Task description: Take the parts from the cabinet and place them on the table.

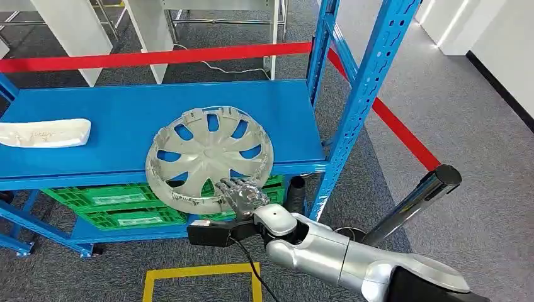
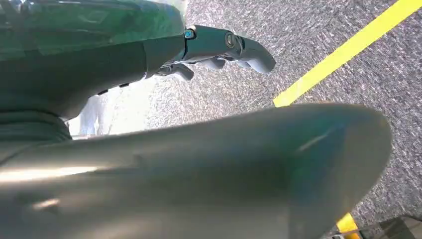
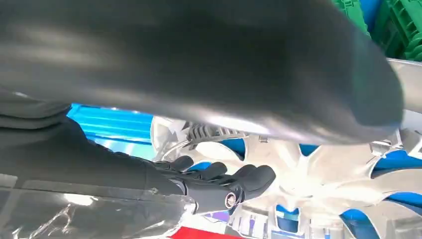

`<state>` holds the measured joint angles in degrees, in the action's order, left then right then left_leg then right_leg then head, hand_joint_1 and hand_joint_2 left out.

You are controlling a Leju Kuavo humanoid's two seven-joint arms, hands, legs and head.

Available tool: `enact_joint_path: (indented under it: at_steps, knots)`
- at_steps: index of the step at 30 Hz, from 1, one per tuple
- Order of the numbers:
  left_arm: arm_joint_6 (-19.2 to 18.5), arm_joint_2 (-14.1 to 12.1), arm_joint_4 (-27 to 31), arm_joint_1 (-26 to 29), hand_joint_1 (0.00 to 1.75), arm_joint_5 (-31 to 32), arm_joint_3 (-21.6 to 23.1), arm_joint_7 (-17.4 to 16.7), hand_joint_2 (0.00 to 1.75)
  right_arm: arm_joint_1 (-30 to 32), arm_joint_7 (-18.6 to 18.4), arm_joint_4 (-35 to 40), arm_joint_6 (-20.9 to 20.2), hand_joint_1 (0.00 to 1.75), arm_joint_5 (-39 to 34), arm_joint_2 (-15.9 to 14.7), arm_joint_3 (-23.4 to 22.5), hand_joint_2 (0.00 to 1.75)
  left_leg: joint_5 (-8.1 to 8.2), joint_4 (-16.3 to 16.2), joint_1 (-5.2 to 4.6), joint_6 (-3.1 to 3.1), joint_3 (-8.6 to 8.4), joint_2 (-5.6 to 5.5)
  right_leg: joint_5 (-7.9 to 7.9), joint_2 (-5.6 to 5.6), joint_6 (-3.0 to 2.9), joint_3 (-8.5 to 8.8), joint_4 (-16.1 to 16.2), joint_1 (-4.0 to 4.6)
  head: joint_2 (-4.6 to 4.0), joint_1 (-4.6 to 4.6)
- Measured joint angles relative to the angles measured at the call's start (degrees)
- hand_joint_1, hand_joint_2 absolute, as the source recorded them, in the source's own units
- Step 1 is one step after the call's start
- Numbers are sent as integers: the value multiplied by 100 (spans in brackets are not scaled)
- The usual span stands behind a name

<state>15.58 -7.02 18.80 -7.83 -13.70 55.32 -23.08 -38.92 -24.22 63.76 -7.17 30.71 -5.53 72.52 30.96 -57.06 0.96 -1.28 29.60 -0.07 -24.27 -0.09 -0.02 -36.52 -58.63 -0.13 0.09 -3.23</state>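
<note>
Your right hand (image 1: 242,195) is at the front edge of the blue shelf (image 1: 94,113), fingers resting on the lower rim of the silver hubcap (image 1: 210,158). It's only touching that rim, going by the head view; the right wrist view shows dark fingers (image 3: 219,174) lying against the hubcap's spoked face (image 3: 318,169), so contact is confirmed there too.

The hubcap sits tilted, inner side up, near the shelf's front edge toward the right end. Its lower part overhangs the front edge, in front of the green crates (image 1: 119,204) on the level below.

A white moulded part (image 1: 44,133) lies flat at the shelf's left end, well apart from the hubcap.

Your left hand (image 2: 219,50) hangs over grey carpet, fingers loosely bent with nothing in them. A yellow floor line (image 2: 348,50) runs beside it.

The blue upright post (image 1: 359,100) of the rack stands just right of the hubcap. Red barrier tape (image 1: 157,58) runs behind the rack and on down to a black-topped stanchion (image 1: 419,198) at your right. A black cable (image 1: 252,270) trails from the wrist over a yellow floor square (image 1: 201,280). White furniture legs (image 1: 75,38) stand behind the tape.
</note>
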Motion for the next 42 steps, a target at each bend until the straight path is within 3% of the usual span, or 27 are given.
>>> enact_joint_path:
  at_steps: [42]
  knots:
    - [0, 0, 0, 0, 0, 0, 0, 0, 0, 0, 0, 0, 0, 0, 0, 0, 0, 0, 0, 1, 0, -1, 0, 0, -1, 0, -1, -1, 0, 1, 0, 0]
